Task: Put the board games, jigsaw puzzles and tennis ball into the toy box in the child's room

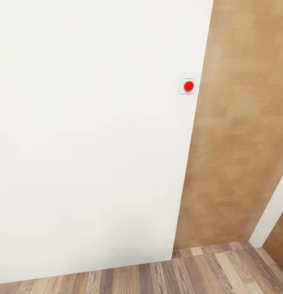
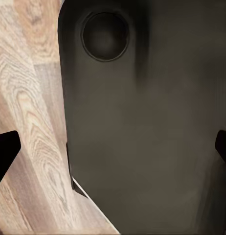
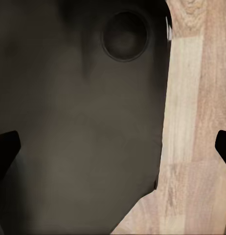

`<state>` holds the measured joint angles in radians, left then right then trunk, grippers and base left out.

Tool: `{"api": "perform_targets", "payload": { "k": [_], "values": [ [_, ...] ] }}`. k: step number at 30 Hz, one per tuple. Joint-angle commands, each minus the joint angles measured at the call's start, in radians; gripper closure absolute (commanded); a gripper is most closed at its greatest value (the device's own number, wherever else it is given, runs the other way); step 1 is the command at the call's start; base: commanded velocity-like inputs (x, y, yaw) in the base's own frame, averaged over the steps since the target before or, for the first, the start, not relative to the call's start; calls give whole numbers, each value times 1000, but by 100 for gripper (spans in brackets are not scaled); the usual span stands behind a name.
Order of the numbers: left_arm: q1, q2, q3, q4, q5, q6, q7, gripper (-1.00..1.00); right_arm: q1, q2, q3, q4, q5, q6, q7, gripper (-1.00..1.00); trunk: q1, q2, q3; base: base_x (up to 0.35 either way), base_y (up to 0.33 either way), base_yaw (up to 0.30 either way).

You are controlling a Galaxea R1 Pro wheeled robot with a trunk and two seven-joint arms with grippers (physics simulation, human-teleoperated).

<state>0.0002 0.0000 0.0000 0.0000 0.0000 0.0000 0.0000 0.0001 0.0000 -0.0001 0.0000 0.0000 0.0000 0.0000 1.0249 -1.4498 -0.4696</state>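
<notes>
Facing a white wall and wooden door, both arms' fingers apart and empty, no toy visibly boxed, apparently all left to do

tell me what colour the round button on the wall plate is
Red button, on a white plate; clearest in the head view.

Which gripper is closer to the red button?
Can't tell. Left gripper and right gripper both point down at the wood floor; the red button is up on the wall.

Dark grey matte body panel, rounded edge, circular recess; black fingers at frame edges.
</notes>
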Motion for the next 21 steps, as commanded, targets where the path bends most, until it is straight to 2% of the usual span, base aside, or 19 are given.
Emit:
{"api": "perform_targets", "payload": {
  "k": [1, 8, 12, 21],
  "values": [
    [0, 0, 0, 0, 0, 0, 0, -100, 0, 0, 0, 0, 0, 0, 0, -100, 0, 0, 0, 0, 0, 0],
    [-2, 0, 3, 2, 2, -2, -3, -100, -2, 1, 3, 0, -7, -1, -1, -100, 0, 0, 0, 0, 0, 0],
    [-2, -15, 2, -1, 1, -13, -3, -100, -2, 22, 3, 0, -8, -3, -1, -100, 0, 0, 0, 0, 0, 0],
    [-2, -18, 3, -1, 1, -44, -3, -100, -2, 22, 6, 0, -7, -6, -2, -100, 0, 0, 0, 0, 0, 0]
  ]
}}
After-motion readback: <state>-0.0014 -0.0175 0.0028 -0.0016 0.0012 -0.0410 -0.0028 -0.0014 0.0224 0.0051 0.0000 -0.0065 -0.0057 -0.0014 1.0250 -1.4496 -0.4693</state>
